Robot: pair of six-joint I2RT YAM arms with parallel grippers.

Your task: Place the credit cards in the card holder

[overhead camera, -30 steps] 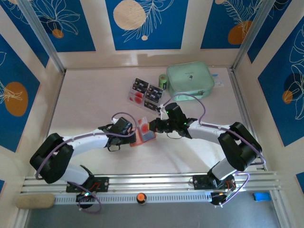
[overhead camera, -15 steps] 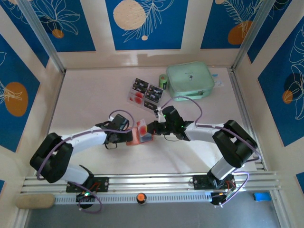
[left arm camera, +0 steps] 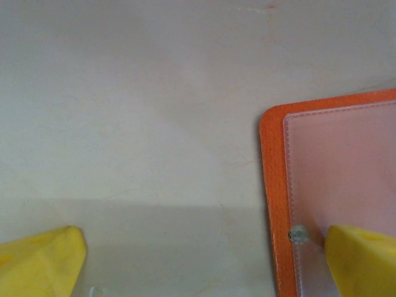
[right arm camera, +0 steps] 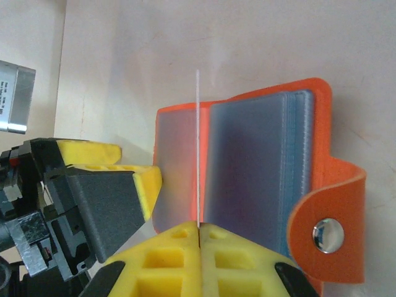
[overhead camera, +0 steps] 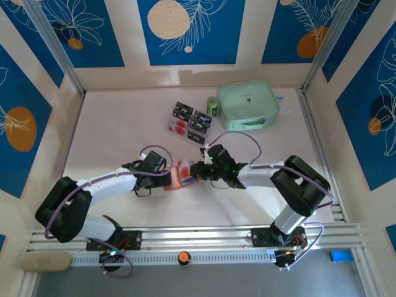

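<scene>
The orange-red card holder (overhead camera: 184,175) lies open mid-table, its grey pockets (right arm camera: 253,161) fanned and its snap tab (right arm camera: 327,235) folded out to the right. My right gripper (right arm camera: 199,230) is shut on one credit card (right arm camera: 198,124), seen edge-on as a thin white line standing over the holder's fold. In the top view that gripper (overhead camera: 197,170) sits at the holder's right edge. My left gripper (left arm camera: 204,266) is open at the holder's left edge (left arm camera: 272,185); one yellow finger (left arm camera: 362,260) rests on the clear pocket, the other (left arm camera: 40,263) on bare table. Several more credit cards (overhead camera: 189,122) lie at the back.
A mint-green zip pouch (overhead camera: 247,104) stands at the back right, with a small green roll (overhead camera: 212,105) beside it. Walls ring the table, and the rail with both arm bases (overhead camera: 198,238) runs along the near edge.
My right gripper has moved down a little with the card, towards the holder. The left gripper and the holder have shifted slightly left.
</scene>
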